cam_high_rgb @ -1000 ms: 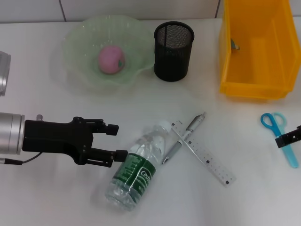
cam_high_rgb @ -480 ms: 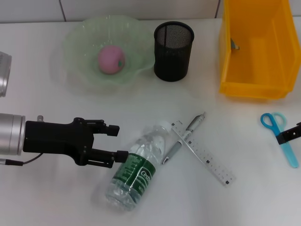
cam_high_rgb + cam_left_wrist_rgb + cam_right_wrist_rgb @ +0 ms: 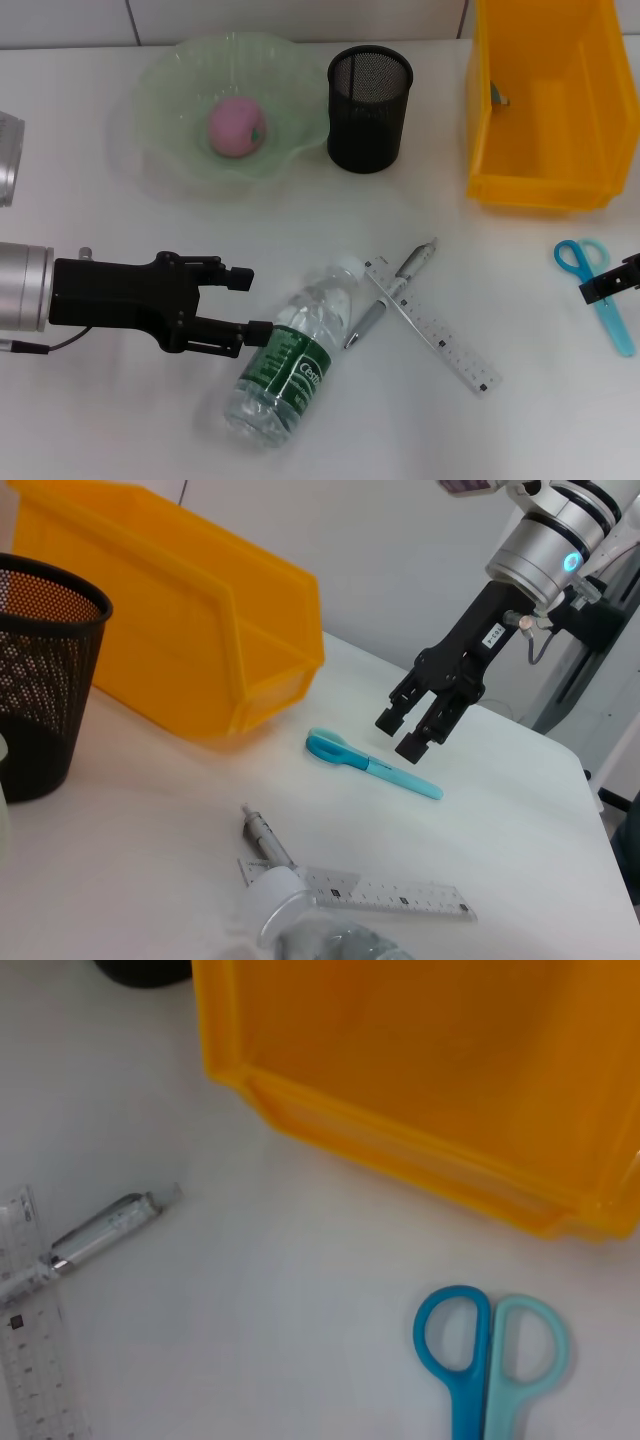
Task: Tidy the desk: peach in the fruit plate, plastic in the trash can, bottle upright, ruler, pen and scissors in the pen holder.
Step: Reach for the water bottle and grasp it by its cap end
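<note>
A clear bottle (image 3: 290, 360) with a green label lies on its side on the white desk. My left gripper (image 3: 250, 302) is open just left of it, at label height. A clear ruler (image 3: 435, 330) and a silver pen (image 3: 392, 290) lie crossed right of the bottle cap. Blue scissors (image 3: 597, 292) lie at the right edge. My right gripper (image 3: 403, 734) hovers open just above their blades (image 3: 372, 764). A pink peach (image 3: 237, 127) sits in the green plate (image 3: 160, 90). The black mesh pen holder (image 3: 370, 95) stands empty beside it.
A yellow bin (image 3: 545, 100) stands at the back right with a small grey object (image 3: 497, 95) inside. It lies close behind the scissors (image 3: 470, 1360) in the right wrist view. A white wall runs behind the desk.
My right gripper has edged slightly inward and toward the back over the scissors. The left arm and all objects have not moved.
</note>
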Robot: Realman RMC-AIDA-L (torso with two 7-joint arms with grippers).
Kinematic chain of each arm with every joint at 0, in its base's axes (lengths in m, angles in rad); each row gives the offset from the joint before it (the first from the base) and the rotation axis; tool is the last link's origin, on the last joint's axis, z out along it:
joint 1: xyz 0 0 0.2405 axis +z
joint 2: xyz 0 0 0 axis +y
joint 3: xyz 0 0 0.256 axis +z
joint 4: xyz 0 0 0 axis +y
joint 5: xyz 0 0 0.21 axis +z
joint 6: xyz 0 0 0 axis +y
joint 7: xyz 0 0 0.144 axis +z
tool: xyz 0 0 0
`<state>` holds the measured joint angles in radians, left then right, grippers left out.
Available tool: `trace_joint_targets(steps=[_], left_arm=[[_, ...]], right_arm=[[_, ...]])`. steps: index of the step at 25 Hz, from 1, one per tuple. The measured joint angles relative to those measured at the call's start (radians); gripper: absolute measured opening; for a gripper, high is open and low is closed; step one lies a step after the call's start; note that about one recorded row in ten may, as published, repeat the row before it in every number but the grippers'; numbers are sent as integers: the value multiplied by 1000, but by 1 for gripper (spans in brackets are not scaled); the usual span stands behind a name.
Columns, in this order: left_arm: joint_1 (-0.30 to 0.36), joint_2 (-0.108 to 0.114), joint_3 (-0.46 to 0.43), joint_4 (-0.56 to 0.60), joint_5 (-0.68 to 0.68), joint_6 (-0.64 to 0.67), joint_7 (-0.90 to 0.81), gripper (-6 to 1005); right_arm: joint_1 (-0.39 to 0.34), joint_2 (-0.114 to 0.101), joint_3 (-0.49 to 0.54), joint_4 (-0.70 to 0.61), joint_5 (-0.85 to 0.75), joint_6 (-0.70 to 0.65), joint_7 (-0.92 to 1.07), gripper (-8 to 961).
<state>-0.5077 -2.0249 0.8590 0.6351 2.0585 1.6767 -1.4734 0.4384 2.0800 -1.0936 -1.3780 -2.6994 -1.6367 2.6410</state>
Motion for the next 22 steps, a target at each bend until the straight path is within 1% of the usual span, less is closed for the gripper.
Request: trace_joint_targets(steps=[22], left_arm=[[-4, 1, 0, 0, 0, 18, -7, 715]], right_arm=[[11, 0, -1, 14, 5, -9, -15, 816]])
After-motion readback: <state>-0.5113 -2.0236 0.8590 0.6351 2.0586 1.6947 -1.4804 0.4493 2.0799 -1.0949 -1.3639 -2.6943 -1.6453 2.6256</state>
